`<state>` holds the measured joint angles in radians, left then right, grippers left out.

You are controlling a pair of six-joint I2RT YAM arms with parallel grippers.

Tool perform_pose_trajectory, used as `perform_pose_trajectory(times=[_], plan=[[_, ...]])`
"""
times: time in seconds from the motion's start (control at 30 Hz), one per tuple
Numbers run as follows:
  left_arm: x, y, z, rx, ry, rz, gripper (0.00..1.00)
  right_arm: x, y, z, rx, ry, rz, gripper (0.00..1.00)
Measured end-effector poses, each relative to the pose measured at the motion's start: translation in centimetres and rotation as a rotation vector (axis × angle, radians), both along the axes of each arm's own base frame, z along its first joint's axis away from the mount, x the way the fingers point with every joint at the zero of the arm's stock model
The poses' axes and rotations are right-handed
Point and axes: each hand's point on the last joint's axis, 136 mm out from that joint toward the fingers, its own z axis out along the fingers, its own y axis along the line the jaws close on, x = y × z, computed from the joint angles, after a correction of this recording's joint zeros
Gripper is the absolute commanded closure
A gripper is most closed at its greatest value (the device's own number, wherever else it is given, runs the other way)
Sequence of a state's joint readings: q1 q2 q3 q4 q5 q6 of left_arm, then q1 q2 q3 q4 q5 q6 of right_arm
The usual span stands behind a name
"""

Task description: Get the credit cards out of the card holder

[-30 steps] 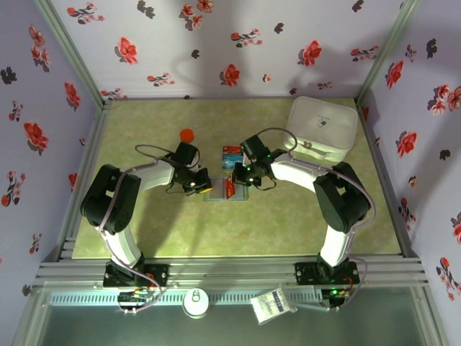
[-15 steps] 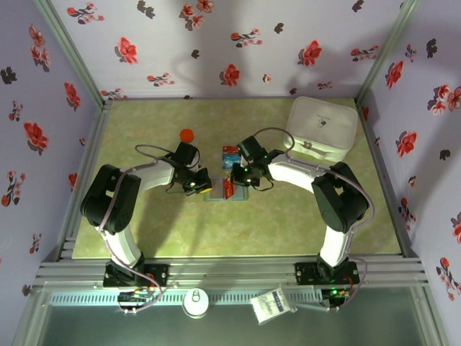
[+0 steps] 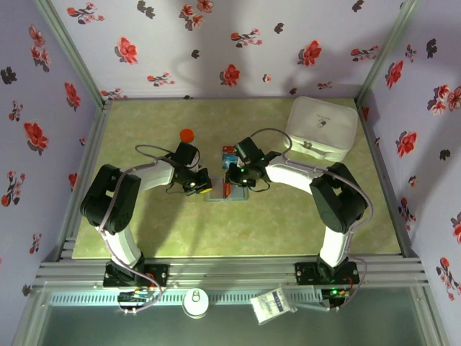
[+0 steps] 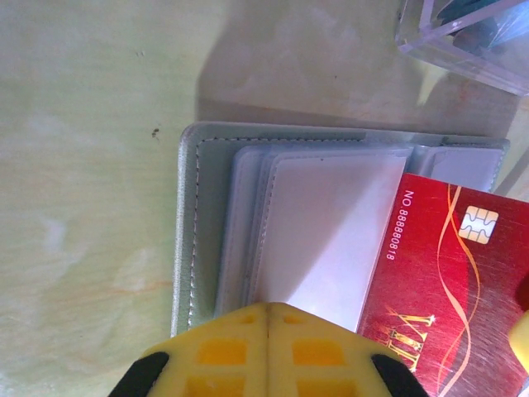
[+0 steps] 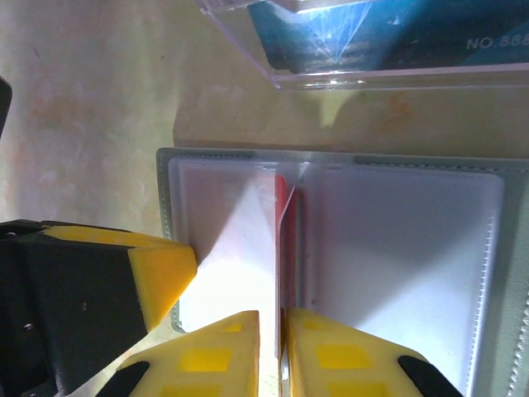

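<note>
An orange-capped bottle [image 3: 186, 135] stood at the left, well apart from the work. The left gripper [image 4: 269, 318], pads pressed together, rested at the left edge of the card holder [image 4: 192, 207]. The holder lay open and flat at mid-table, its long axis left to right. The red card [image 4: 438, 273] rose at the fold, its edge running front to back. That edge sat in the right gripper [image 5: 271, 327], whose fingers stood a narrow slit apart; whether they pinched it could not be told. Just behind lay a clear box [image 5: 397, 78] with a blue card [image 5: 372, 37]. Bare table [image 3: 180, 231] lay in front. A white container [image 3: 323, 128] sat far right.
</note>
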<state>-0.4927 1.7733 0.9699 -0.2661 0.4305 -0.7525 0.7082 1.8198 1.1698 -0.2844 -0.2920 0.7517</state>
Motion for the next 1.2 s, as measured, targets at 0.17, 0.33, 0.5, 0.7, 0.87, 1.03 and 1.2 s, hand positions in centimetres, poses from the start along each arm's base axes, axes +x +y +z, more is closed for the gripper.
perform_pose_trajectory(times=[0.17, 0.33, 0.5, 0.7, 0.87, 1.03, 1.2], plan=[[0.0, 0.0, 0.0, 0.0, 0.0, 0.0, 1.0, -0.5, -0.3, -0.7, -0.009, 0.019, -0.008, 0.86], [0.0, 0.0, 0.0, 0.0, 0.0, 0.0, 1.0, -0.8, -0.4, -1.0, -0.014, 0.029, -0.01, 0.91], [0.0, 0.0, 0.0, 0.001, 0.002, 0.0, 1.0, -0.8, -0.4, -0.8, -0.014, 0.023, -0.012, 0.92], [-0.3, 0.2, 0.1, 0.007, 0.012, 0.0, 0.99, -0.7, -0.9, 1.2, -0.014, -0.02, -0.015, 0.93], [-0.5, 0.3, 0.5, 0.007, 0.012, 0.0, 0.92, -0.6, -1.6, 3.1, -0.05, -0.077, 0.041, 0.92], [-0.3, 0.4, 1.5, -0.004, -0.011, 0.005, 0.9, -0.2, -2.1, 4.5, -0.11, -0.17, 0.206, 0.93], [0.2, 0.9, 2.7, -0.018, -0.043, 0.023, 0.9, 1.4, -2.9, 6.3, -0.195, -0.292, 0.429, 0.91]])
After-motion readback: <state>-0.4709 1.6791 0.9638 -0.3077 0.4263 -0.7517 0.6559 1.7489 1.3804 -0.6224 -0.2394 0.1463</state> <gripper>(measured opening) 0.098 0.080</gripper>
